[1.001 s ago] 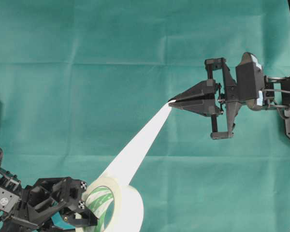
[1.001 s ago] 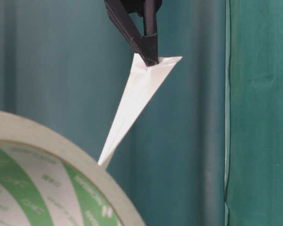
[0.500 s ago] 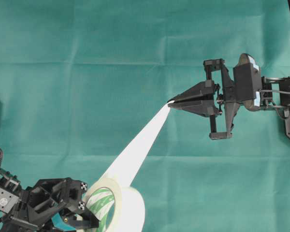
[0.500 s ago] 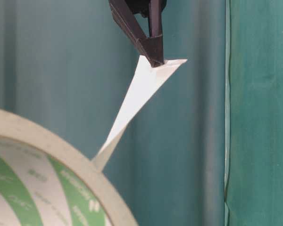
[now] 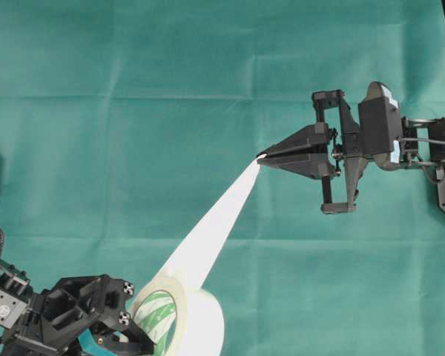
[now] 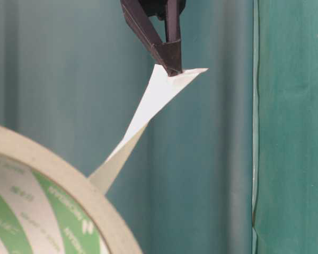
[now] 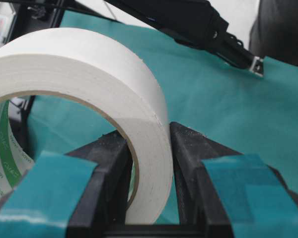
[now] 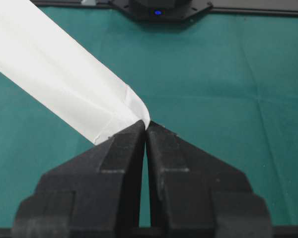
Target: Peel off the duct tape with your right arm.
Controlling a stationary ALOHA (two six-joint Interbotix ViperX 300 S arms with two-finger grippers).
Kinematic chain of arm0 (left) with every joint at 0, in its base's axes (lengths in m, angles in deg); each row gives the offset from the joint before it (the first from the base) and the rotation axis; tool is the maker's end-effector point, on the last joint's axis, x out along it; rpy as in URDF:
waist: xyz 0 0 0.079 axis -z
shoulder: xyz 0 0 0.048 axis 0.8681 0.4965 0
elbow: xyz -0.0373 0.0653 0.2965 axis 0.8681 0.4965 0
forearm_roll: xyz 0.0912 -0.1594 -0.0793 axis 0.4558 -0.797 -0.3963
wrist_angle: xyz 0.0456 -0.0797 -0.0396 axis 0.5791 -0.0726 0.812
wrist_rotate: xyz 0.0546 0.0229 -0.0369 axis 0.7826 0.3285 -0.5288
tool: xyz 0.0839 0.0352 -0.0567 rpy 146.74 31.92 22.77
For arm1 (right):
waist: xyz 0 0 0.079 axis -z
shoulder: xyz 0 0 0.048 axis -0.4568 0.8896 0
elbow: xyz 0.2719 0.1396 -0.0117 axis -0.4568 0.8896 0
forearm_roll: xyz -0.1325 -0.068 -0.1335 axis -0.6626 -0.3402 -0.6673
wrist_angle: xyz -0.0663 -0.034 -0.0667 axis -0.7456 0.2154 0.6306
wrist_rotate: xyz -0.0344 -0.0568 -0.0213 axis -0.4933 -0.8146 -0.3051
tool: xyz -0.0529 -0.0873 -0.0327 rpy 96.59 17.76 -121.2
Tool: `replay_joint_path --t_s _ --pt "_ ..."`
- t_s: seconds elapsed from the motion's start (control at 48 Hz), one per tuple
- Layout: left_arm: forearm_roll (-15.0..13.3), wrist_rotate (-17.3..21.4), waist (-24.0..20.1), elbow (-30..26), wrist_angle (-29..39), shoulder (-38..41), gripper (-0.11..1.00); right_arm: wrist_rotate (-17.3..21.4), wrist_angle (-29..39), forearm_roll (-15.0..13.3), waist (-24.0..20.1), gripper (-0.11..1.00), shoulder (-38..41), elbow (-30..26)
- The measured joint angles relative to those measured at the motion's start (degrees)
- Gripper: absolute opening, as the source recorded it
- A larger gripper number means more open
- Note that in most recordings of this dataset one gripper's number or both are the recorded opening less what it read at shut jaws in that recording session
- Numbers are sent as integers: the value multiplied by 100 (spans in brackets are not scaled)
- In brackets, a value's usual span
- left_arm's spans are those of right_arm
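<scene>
The right tool (image 5: 261, 157) is pinched together on the loose strip (image 5: 215, 222) of the duct tape (image 5: 189, 315), holding it taut above the bench (image 5: 133, 111). The left tool (image 7: 146, 163) clamps the roll's wall at the lower left.

Lighting is bright, even and diffuse, with only faint shadows on the green cloth (image 5: 170, 96). The table-level view is soft, and the roll (image 6: 47, 211) close to the lens is blurred.
</scene>
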Motion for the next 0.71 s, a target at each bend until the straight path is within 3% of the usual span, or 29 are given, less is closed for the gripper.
replay_joint_path --t_s 0.375,0.479,0.584,0.709 --pt "0 0 9 0 0 0 21 0 -9 0 0 -9 9 9" --pt "0 9 26 9 -9 -9 21 -9 18 0 18 -3 0 9" --pt "-18 26 325 62 -62 -35 21 26 35 26 158 6 18 35" --pt "-53 -26 308 149 -193 -44 21 0 0 18 105 6 26 44"
